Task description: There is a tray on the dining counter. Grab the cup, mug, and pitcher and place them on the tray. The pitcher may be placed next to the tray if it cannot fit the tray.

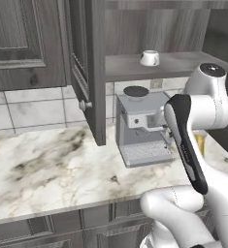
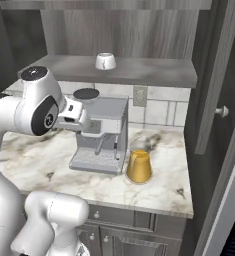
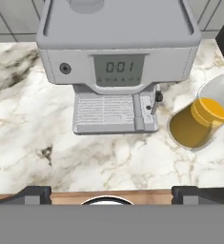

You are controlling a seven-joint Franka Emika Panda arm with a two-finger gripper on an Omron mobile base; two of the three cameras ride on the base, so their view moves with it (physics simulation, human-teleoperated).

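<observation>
the pitcher (image 2: 138, 165) stands on the marble counter (image 2: 159, 192), just beside the grey coffee machine (image 2: 101, 135). it is glass with an orange body, so it looks hard, smooth, a bit slippery, and could break if bumped. it is wide at the bottom and thin at the clear neck, so the neck looks like the best place to hold. the mug (image 2: 105, 61) sits up on the shelf (image 2: 154, 70). the gripper (image 3: 111, 194) has its fingers spread as wide as they go and holds nothing.
</observation>
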